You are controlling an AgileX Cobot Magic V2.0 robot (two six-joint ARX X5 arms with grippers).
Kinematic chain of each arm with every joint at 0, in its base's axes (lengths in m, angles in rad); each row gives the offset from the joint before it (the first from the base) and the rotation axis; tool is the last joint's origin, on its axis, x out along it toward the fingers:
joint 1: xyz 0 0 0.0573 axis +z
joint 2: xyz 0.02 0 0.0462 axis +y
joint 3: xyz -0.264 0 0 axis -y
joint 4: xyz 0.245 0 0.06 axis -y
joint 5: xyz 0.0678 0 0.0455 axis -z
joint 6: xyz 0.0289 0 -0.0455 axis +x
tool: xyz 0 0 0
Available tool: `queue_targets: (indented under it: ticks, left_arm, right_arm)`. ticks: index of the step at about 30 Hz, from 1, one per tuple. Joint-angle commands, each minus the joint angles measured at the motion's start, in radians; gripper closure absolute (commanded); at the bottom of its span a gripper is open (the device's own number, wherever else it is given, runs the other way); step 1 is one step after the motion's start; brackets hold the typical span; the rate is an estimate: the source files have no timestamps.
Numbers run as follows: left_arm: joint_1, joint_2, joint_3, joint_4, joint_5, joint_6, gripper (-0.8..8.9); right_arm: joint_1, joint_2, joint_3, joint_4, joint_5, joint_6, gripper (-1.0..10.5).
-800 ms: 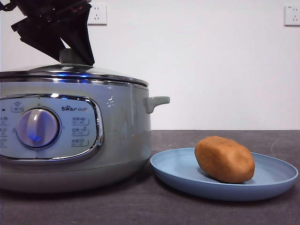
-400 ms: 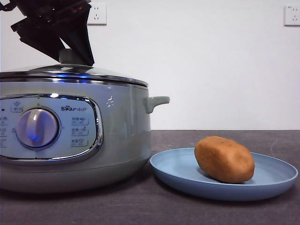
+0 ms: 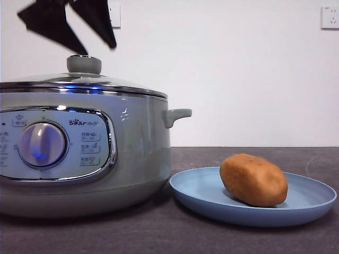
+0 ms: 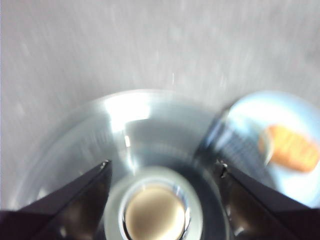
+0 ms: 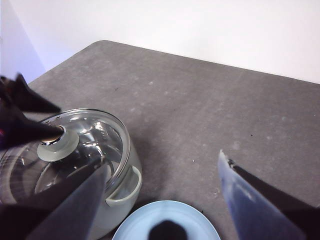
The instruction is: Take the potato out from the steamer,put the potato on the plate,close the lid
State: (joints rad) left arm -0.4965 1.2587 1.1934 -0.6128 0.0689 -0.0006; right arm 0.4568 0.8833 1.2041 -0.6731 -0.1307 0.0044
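The glass lid (image 3: 79, 82) sits closed on the grey-green steamer (image 3: 137, 148), its knob (image 3: 83, 64) free. My left gripper (image 3: 98, 48) hangs open just above the knob, its jaws spread to either side of it; the left wrist view is blurred and shows the knob (image 4: 152, 215) between the open left gripper (image 4: 162, 165). The orange-brown potato (image 3: 254, 180) lies on the light blue plate (image 3: 312, 198) to the right of the steamer. My right gripper (image 5: 162, 164) is open and empty, high above the table over the gap between the lid (image 5: 95, 135) and the plate (image 5: 200, 220).
The steamer's side handle (image 3: 177, 115) points toward the plate. Its control panel with the round dial (image 3: 42, 144) faces the front camera. Wall sockets (image 3: 329, 17) are on the white wall behind. Bare dark tabletop (image 5: 210, 100) stretches behind the pot.
The left gripper, which was down around the lid's knob, has opened and lifted off it. The lid stays seated on the steamer. Potato and plate have not moved.
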Motion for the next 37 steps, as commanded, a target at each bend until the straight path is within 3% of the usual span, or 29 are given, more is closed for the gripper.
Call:
queue_targets:
  ticks: [1,11,14,15,17,18,19,37]
  left_arm:
    - [0.001,-0.036,0.051,0.005,-0.013,-0.003,4.63]
    - [0.001,-0.275,0.143,0.003,-0.012,-0.005,4.68]
    - [0.001,-0.358,0.143,0.0,-0.012,-0.005,4.74]
    - [0.001,-0.381,0.143,-0.003,-0.012,-0.004,4.99]
    - [0.001,-0.414,0.143,-0.014,-0.011,0.003,6.67]
    - [0.001,-0.429,0.143,-0.024,-0.011,0.008,7.85]
    - [0.001,-0.441,0.143,-0.033,-0.011,0.013,8.29]
    - [0.001,-0.447,0.143,-0.157,-0.015,0.027,8.18]
  right_arm:
    - [0.002,0.0,0.001,0.006,0.0,0.006,5.7]
    - [0.003,-0.001,0.002,0.012,-0.002,0.006,5.7]
    - [0.003,-0.001,0.002,0.013,-0.002,0.006,7.0]
    - [0.003,-0.001,0.002,0.013,-0.002,0.005,7.8]
    - [0.003,-0.001,0.002,0.013,-0.001,0.001,9.3]
    - [0.002,-0.001,0.002,0.013,-0.001,-0.002,9.7]
    - [0.002,-0.001,0.002,0.013,-0.001,-0.002,9.6]
    - [0.002,0.0,0.002,0.011,0.006,-0.001,9.5]
